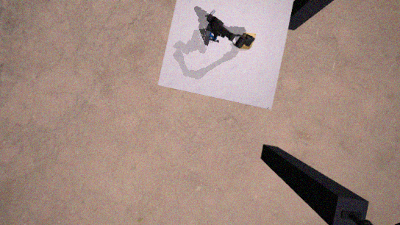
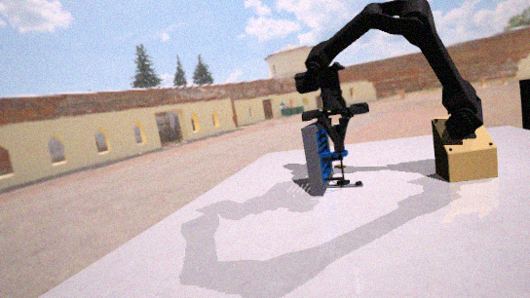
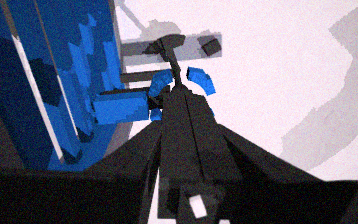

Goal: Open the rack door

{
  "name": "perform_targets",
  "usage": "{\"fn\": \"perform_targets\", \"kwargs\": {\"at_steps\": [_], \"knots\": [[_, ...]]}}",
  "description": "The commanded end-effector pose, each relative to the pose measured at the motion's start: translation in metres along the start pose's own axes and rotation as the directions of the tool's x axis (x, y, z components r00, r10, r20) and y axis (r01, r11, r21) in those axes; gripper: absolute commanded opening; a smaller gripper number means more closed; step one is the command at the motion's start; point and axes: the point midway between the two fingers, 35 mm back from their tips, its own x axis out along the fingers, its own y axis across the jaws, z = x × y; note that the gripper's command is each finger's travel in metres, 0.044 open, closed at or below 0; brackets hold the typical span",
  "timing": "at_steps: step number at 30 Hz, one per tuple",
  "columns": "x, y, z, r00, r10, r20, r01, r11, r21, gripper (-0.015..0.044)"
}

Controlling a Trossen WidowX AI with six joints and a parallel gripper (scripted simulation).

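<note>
The rack point(image 2: 314, 162) stands upright on the white table, grey at the side, with a blue slatted face point(image 2: 323, 149) point(image 3: 82, 65) towards the arm. The door appears to lie flat along the frame; its edge is hard to tell. The black upright handle point(image 3: 187, 120) stands just off that face, inside blue curved brackets point(image 3: 201, 80) point(image 2: 341, 154). A blue arm point(image 3: 121, 106) reaches from the face to them. My gripper point(image 2: 339, 143) point(image 3: 186, 130) points down from above and is shut on the handle, one finger on each side. The handle's latch position is unclear.
A thin dark foot point(image 2: 359, 183) point(image 3: 210, 46) reaches out low beside the rack. The arm's yellow base block point(image 2: 470, 162) point(image 1: 251, 35) stands on the white table point(image 1: 220, 81) point(image 2: 390, 259). Black beams point(image 1: 305, 173) show in the top view.
</note>
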Motion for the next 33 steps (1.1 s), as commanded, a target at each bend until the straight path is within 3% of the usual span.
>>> {"fn": "perform_targets", "kwargs": {"at_steps": [1,33], "knots": [[0.0,0.0,0.001,1.0,0.0,0.001,0.0,1.0,-0.011,0.0025],[0.0,-0.026,0.025,1.0,-0.001,0.003,0.002,0.823,-0.569,0.0025]]}}
